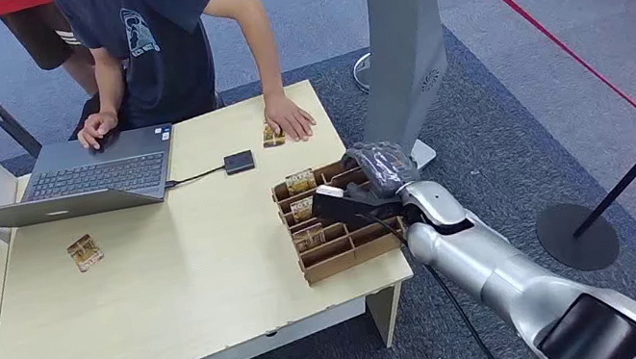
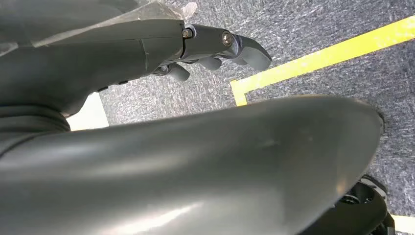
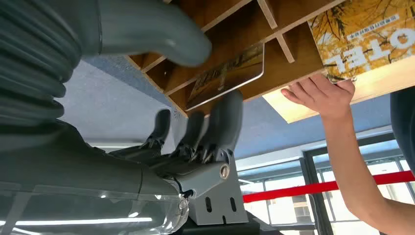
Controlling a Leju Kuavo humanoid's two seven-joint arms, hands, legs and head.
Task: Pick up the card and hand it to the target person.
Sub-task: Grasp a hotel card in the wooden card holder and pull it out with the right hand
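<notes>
A wooden card rack (image 1: pixel 346 251) stands at the table's right front corner with patterned cards (image 1: pixel 300 182) upright in its slots. My right hand (image 1: pixel 374 178) hovers over the rack's right side. In the right wrist view one card (image 3: pixel 227 73) stands in a slot of the rack (image 3: pixel 293 54), between my thumb (image 3: pixel 147 29) and fingers (image 3: pixel 222 117), which are spread apart around it. A person (image 1: pixel 154 41) leans on the far side, one hand (image 1: pixel 290 121) resting on a loose card (image 1: pixel 272 135). My left hand (image 2: pixel 147 49) hangs over the carpet and holds nothing.
An open laptop (image 1: pixel 90 179) sits at the back left, cabled to a small black box (image 1: pixel 238 162). Another loose card (image 1: pixel 84 252) lies left of centre. A grey kiosk stand (image 1: pixel 403 38) rises right of the table. Red barrier tape (image 1: pixel 588 66) crosses the floor.
</notes>
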